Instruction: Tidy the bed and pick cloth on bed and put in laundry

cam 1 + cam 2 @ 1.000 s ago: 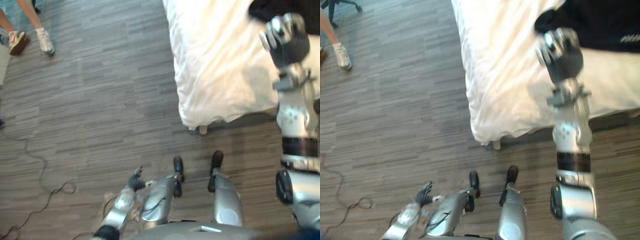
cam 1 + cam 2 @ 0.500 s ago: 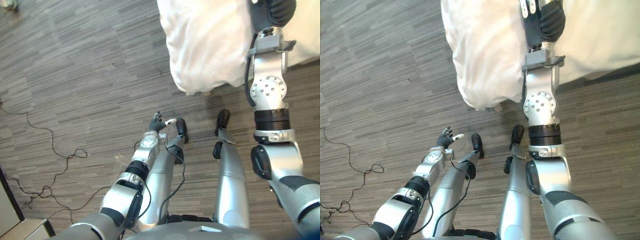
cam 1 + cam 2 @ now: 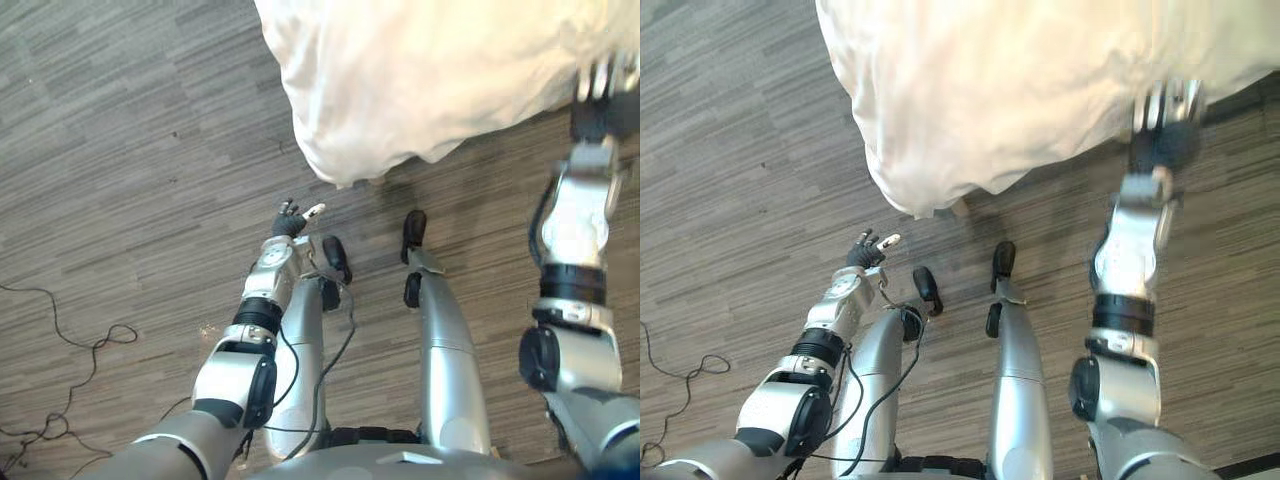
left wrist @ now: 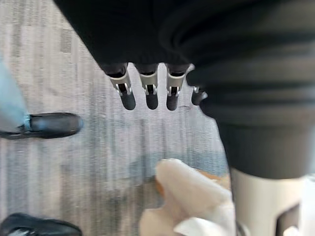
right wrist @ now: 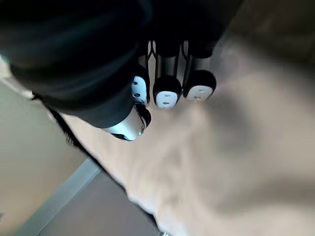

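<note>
The bed's white duvet point(image 3: 430, 70) fills the top of both eye views, its corner hanging down toward the floor. My right hand point(image 3: 1165, 125) is held at the duvet's near edge on the right, fingers point(image 5: 167, 91) straight just above the white fabric and holding nothing. My left hand point(image 3: 290, 218) hangs low over the floor just below the duvet corner, open and empty. Its fingers point(image 4: 147, 93) point out over the floor, with the duvet corner point(image 4: 192, 196) close by.
Grey wood-plank floor point(image 3: 130, 150) stretches to the left of the bed. A thin black cable point(image 3: 70, 340) loops on the floor at the far left.
The camera has swung, so the whole picture shifted. My right hand has come down from over the bed near a black cloth to the duvet's near edge. The left hand still hangs low.
</note>
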